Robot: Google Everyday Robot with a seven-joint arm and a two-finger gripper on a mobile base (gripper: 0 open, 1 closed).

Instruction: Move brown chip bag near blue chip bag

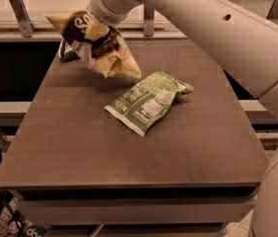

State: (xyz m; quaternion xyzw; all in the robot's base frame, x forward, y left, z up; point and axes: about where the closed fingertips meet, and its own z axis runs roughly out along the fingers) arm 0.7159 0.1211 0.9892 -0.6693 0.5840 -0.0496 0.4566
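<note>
Where the white arm (pixel 203 28) comes down from the upper right, we see its gripper (pixel 95 29) over the table's far-left corner, letting go of the crumpled upper part of the brown chip bag (pixel 114 53). The bag drops from the open gripper at a slant, one cream-yellow end pointing up and left and the other down and right. We can read part of the white script lettering on the dark-brown panel near the top. It looks to be clear of the table (pixel 104 152), with a soft shadow on the surface under its lower end.

Just behind the brown bag's left side, we make out a small piece of the blue chip bag (pixel 65 52) lying on the table near the far-left edge. Most of it is hidden by the bag in front, and we cannot tell whether the two touch.

Near the middle of the table lies a green-and-white bag (pixel 149 101), flat and turned diagonally, with its white label panel facing up. It sits just beside the lower tip of the brown bag, apart from it.

Beyond the table's far edge we see a rail with a metal post (pixel 19 13) at the left.
</note>
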